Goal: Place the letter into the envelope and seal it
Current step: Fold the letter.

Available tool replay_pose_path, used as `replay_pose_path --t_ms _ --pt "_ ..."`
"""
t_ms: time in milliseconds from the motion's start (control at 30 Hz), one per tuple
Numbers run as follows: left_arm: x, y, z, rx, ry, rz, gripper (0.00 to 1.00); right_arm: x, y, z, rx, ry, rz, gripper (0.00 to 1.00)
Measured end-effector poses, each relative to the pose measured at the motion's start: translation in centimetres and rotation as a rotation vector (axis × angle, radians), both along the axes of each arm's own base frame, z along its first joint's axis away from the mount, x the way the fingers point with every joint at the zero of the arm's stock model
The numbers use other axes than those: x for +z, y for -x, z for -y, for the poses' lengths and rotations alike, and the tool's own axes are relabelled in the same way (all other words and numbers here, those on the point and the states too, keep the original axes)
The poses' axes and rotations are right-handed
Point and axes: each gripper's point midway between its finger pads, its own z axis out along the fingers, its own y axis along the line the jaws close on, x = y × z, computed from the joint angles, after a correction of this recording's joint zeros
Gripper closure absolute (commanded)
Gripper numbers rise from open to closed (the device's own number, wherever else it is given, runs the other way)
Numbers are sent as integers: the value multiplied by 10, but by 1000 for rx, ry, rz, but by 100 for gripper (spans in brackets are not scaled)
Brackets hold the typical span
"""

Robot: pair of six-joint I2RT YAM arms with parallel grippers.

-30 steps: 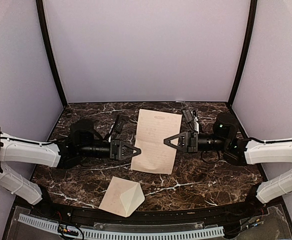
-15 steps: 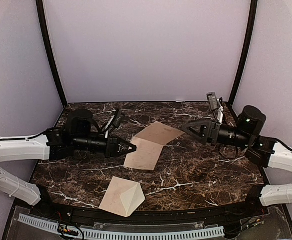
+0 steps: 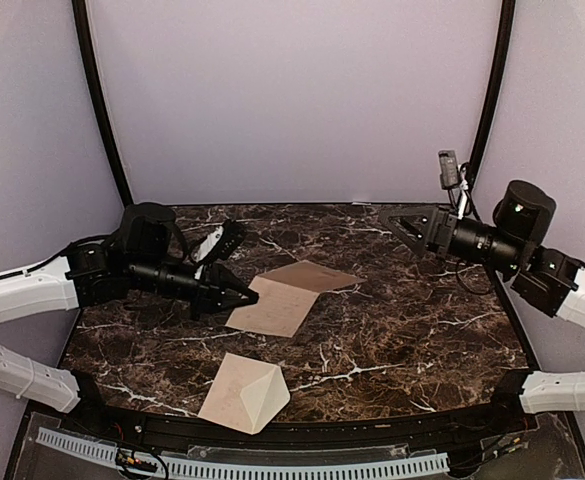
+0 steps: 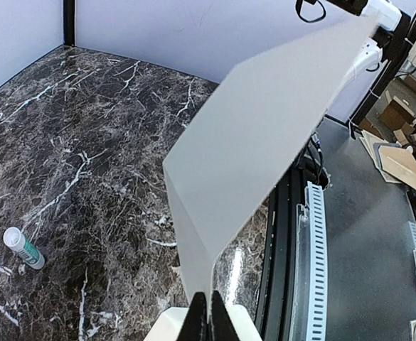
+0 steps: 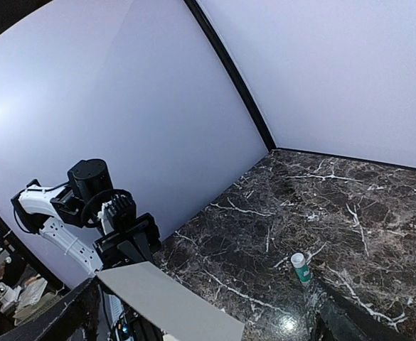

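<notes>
The left gripper (image 3: pixel 253 295) pinches the letter (image 3: pixel 274 308) by its edge high above the counter (image 3: pixel 402 330), seemingly creased to fit the envelope (image 3: pixel 244 393) lying nearer, while the right gripper (image 3: pixel 397 222) hangs open, well clear.

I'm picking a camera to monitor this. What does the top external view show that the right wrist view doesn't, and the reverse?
Only top external: the cream paper envelope with its triangular flap, near the front edge of the dark marble table. Only right wrist: a small white-and-green tube on that table. Both: the tan paper letter, pinched by the left gripper.
</notes>
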Motion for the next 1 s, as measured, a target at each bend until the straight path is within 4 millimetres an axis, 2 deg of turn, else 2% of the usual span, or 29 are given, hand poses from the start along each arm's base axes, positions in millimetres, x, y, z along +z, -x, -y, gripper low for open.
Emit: replay_pose_path --t_ms 167,367,600,767,900,1000 --pt "-3 4 -2 -33 -27 30 100 -15 -16 -10 -12 89 -33 5" --pt "-8 10 2 -80 -24 2 100 -56 -17 -36 104 195 -104 5" --pt "-8 20 6 -142 -6 -35 100 -94 16 -76 298 277 -147 7" --pt "-7 28 7 -181 9 -66 100 -122 32 -97 388 330 -191 8" --pt "-3 32 9 -203 31 -85 100 -136 45 -111 457 347 -211 12" --pt "1 35 10 -214 48 -103 100 -138 54 -119 499 348 -210 16"
